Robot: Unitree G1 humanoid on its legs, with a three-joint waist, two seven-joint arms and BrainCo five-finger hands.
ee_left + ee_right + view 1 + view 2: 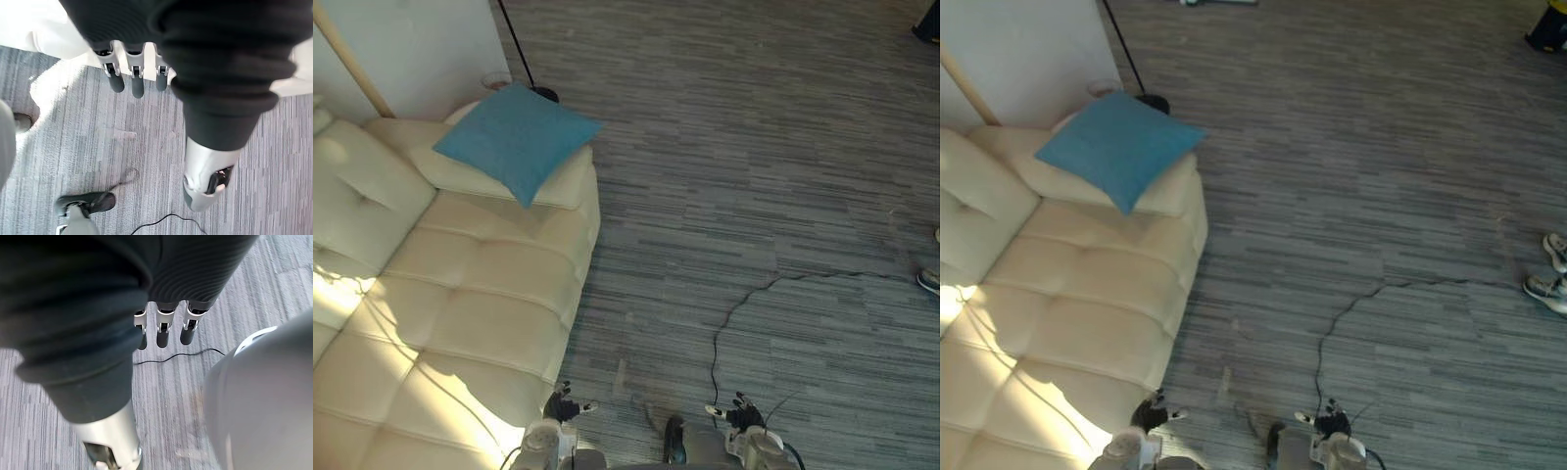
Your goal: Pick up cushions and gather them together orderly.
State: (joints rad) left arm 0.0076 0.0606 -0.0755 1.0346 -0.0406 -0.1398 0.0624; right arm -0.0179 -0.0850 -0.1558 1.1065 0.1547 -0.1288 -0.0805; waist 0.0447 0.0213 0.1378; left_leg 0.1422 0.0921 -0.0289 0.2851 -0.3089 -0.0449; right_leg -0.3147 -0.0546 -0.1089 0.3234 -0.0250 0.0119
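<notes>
A blue square cushion lies askew on the padded far end of a cream sofa. The left hand and right hand hang low over the carpet, fingers straight and empty. The cushion is probably light and soft, best gripped at an edge.

The grey carpet lies wide open to the right of the cream sofa. The sofa seat is bare up to the blue cushion at its far end. Behind the cushion, a black lamp base and the white wall block the way. Someone's shoes stand at the carpet's far right edge.
</notes>
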